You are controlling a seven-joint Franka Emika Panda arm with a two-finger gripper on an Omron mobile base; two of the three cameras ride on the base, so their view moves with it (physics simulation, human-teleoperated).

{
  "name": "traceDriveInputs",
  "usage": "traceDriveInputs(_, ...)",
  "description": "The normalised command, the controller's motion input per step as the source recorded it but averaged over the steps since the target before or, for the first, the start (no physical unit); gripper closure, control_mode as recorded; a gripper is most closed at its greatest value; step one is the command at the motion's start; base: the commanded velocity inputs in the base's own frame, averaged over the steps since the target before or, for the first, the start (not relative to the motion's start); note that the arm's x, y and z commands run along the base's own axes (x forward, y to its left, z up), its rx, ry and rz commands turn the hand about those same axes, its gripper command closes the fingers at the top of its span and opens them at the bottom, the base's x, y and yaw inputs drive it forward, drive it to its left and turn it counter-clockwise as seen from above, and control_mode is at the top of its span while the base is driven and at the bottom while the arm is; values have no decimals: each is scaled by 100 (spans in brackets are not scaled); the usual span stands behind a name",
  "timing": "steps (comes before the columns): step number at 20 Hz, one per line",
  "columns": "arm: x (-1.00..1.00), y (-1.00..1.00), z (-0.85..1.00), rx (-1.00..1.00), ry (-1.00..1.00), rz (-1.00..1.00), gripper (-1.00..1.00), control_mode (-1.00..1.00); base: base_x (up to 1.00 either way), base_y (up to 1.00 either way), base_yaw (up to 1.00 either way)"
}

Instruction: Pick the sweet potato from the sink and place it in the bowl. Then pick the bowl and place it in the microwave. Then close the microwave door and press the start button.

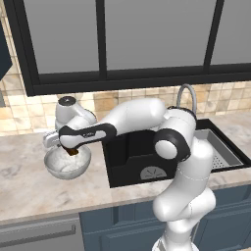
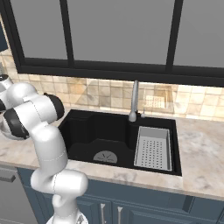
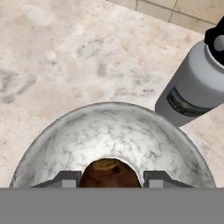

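The grey-white marbled bowl stands on the counter left of the black sink. My gripper hangs just over the bowl's middle, pointing down, shut on the reddish-brown sweet potato. In the hand view the sweet potato sits between my two fingertips, above the bowl's inside. The sink holds nothing but its round drain and a perforated grey tray. The microwave and its door are out of view.
A grey bottle with a black cap stands close beside the bowl, toward the tiled wall. A curved faucet rises behind the sink, and a perforated grey tray fills the sink's right part. Marble counter surrounds the bowl.
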Motion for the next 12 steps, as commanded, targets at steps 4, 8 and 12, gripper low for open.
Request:
traceDriveInputs(4, 11, 3, -50, -10, 6, 2, 100, -100, 0, 0, 0)
traceDriveInputs(8, 11, 0, -38, -6, 3, 2, 100, -100, 0, 0, 0)
traceDriveInputs(12, 11, 0, -37, -5, 2, 3, 100, -100, 0, 0, 0)
